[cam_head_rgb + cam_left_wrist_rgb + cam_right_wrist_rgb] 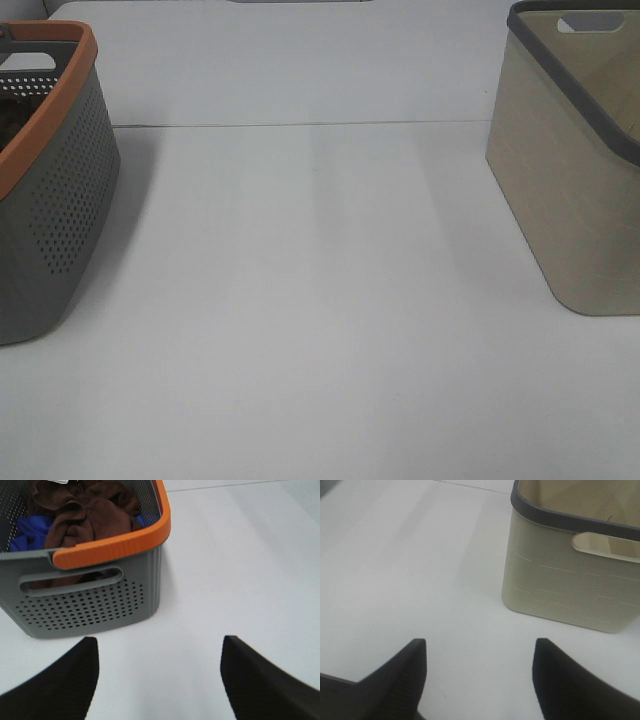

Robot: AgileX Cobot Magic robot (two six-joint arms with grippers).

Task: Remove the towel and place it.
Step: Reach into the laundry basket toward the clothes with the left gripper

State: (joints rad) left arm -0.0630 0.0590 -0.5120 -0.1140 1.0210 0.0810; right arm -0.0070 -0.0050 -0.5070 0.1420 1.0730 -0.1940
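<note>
- Left wrist view: the brown towel (90, 510) lies crumpled inside the grey basket (90, 605), heaped up close to the orange rim (115, 545). A white tag (60, 481) shows at the towel's far edge, cut off by the frame.
- A blue cloth (30, 532) lies in the same basket, touching the towel and partly under it.
- Through the handle slot (70, 580) in the near wall, more brown fabric shows.
- The left gripper (159, 645) hangs over bare table just outside the basket's near wall. Its two dark fingers (65, 685) are spread wide with nothing between them.
- In the exterior high view the grey basket (60, 210) sits at the left edge of the frame, cut off by it. Only a dark patch of its contents shows at the far left.
- The beige basket (580, 200) with a dark grey rim stands at the upper right of that view, well apart from the grey one.
- Between the two baskets the white table (320, 300) is an open stretch running down to the lower edge of the frame.
- In the right wrist view the right gripper (480, 642) is also spread and holds nothing. It sits over bare table, short of the beige basket (560, 590), whose inside looks bare as far as it shows.
</note>
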